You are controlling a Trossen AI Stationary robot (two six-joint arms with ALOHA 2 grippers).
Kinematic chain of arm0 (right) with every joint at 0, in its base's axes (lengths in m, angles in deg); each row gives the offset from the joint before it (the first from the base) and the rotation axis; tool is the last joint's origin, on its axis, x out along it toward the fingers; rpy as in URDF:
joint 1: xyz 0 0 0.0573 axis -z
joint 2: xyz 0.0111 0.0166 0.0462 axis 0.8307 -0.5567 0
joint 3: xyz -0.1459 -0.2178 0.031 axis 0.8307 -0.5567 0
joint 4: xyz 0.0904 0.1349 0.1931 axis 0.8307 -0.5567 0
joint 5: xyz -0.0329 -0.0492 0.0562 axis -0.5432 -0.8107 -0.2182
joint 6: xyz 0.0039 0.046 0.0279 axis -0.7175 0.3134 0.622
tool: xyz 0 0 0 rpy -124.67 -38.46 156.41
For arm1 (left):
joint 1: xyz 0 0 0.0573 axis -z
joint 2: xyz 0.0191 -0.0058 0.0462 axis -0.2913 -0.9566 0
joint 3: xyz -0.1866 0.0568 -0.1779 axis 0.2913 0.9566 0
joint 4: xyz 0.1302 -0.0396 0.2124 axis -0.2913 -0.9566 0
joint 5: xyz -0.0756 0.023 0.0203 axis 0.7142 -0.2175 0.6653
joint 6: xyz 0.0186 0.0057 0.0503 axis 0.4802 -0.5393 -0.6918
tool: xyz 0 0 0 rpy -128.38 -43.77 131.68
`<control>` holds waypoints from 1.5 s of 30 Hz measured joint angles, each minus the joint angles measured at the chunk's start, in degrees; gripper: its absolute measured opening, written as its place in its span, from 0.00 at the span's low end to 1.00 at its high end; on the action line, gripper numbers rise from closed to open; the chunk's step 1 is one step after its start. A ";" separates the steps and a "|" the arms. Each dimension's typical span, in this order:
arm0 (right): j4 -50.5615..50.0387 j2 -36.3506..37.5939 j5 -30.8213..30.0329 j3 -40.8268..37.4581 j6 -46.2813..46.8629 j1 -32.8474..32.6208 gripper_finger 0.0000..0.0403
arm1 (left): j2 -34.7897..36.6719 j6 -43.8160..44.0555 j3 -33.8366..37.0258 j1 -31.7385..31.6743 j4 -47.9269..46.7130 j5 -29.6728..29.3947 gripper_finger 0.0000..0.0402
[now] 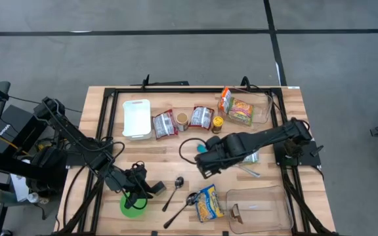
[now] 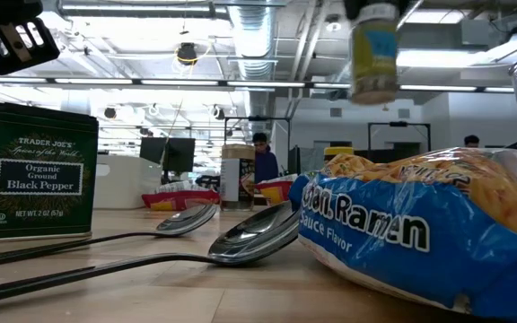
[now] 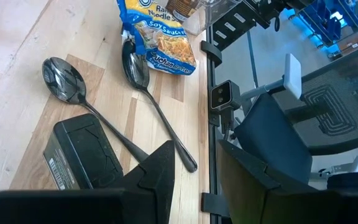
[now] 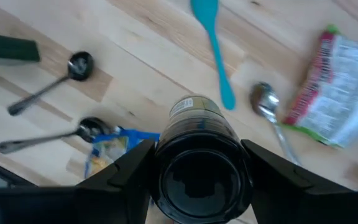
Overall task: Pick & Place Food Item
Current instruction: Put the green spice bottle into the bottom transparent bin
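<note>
Right gripper [image 4: 197,180]: closed round a small round jar with a black lid and yellow-green label [image 4: 196,163], lifted clear above the middle of the table
Left gripper [image 1: 138,190]: near the table's front left, over a flat green disc [image 1: 134,205]; its fingers are partly open, and nothing shows in its hold
Spoons: two dark metal spoons [image 3: 114,106] lying side by side near the front edge; a third, paler spoon [image 4: 269,112] beside a blue spatula [image 4: 212,43]
Tins: one dark green rectangular tin of ground black pepper [image 2: 36,170], standing upright by the two dark spoons
Packets: one blue ramen noodle packet [image 2: 420,224] at the front; two red-and-silver snack packets [image 1: 165,123] at the back; one orange-and-green packet [image 1: 236,108] at the back right
Containers: one white rectangular tub [image 1: 136,118], two clear plastic bins [image 1: 258,208]
Hard to make out: the jar is blurred in the low view and cut off by the top edge; the ramen packet's lettering is partly cut off
Surface: light wooden slat table [image 1: 182,154] with a black metal frame
Room: grey floor; an office with ceiling lights, monitors and two people far behind
</note>
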 joint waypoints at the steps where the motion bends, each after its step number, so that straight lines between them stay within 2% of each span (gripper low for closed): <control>1: -0.27 0.02 0.00 0.67 0.21 -0.39 0.50 | 0.00 0.00 0.00 0.00 0.00 -0.02 0.28; 10: -0.11 0.02 2.28 3.20 6.64 -7.43 0.50 | 0.00 0.00 0.00 0.00 0.00 0.00 0.28; 25: -0.13 0.02 9.27 3.20 32.21 -24.85 0.51 | 0.00 0.00 0.00 0.00 0.00 -0.01 0.28; 35: -0.15 0.02 8.47 1.86 50.03 -33.88 0.51 | 0.00 0.00 0.00 -0.01 0.00 -0.02 0.28; 40: -0.16 0.02 5.77 -2.28 55.28 -35.50 0.51 | 0.00 0.00 0.00 -0.01 0.00 -0.53 0.28; 45: -0.13 -0.07 4.41 -7.47 56.80 -34.91 0.51 | 0.00 0.00 0.00 0.00 0.00 -0.57 0.28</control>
